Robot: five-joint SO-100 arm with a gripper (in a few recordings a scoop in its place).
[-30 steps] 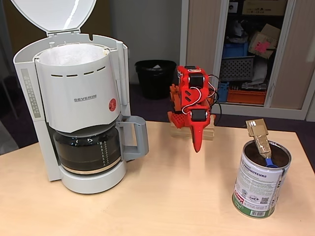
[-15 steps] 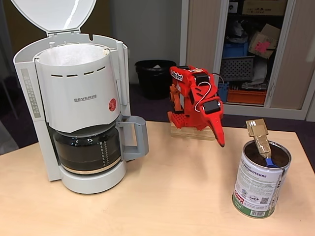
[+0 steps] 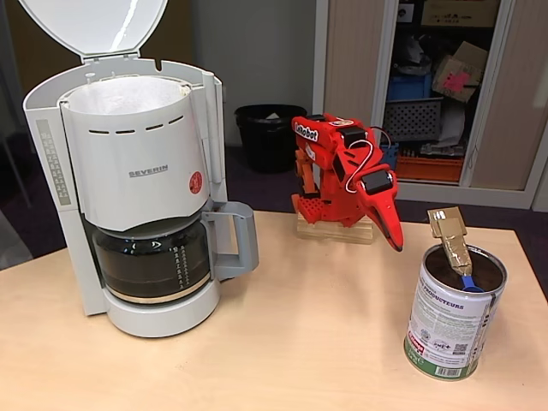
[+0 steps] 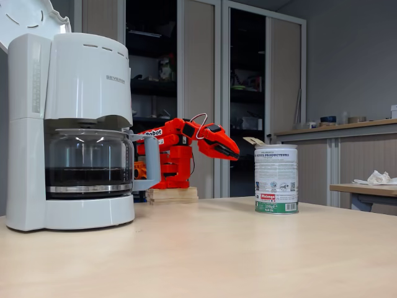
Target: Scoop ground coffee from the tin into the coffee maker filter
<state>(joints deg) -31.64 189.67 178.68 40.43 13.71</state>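
Note:
The tin (image 3: 452, 318) (image 4: 276, 180) stands upright at the table's right, open at the top. A scoop with a tape-wrapped handle (image 3: 451, 238) and a blue bowl (image 3: 468, 283) leans inside it. The tin's inside looks dark brown, but I cannot make out the ground coffee's surface. The white coffee maker filter (image 3: 137, 145) (image 4: 93, 74), paper-lined and marked SEVERIN, sits in the machine at the left under the raised lid (image 3: 94, 26). My red gripper (image 3: 396, 241) (image 4: 232, 154) hangs in the air just left of the scoop handle, angled down toward the tin, jaws shut on nothing.
A dark glass carafe (image 3: 150, 257) (image 4: 87, 162) with a grey handle (image 3: 240, 240) sits under the filter. The arm is mounted on a wooden block (image 3: 336, 229) at the table's far edge. Bare tabletop (image 3: 308, 342) lies between machine and tin.
The gripper has swung from pointing straight down at mid-table to the right and outward, ending close to the scoop handle. The tin, scoop and coffee maker stayed put.

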